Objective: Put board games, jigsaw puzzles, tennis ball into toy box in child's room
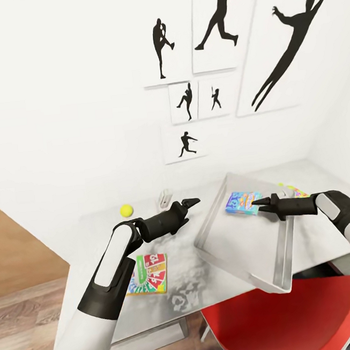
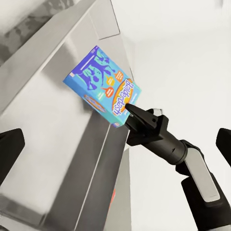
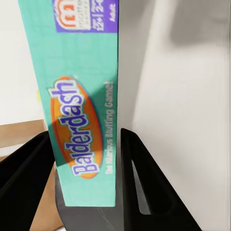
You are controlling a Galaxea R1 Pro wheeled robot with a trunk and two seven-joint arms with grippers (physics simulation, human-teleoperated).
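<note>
Presently noted right gripper (image 1: 255, 204) pinching blue board game (image 1: 243, 202) by its narrow edge above toy box (image 1: 281, 263); judged stiff, light, slick. Left gripper (image 1: 193, 200) spread, empty.

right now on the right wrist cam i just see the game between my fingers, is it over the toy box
observer: yes, in the head view the right gripper holds the game inside the toy box outline, near its far end.
operator: left gripper clear of it
observer: the left gripper is open beside the box's left rim, not touching the game.
operator: what's not in yet
observer: the ball and another game lie on the table, left of the box.
</note>
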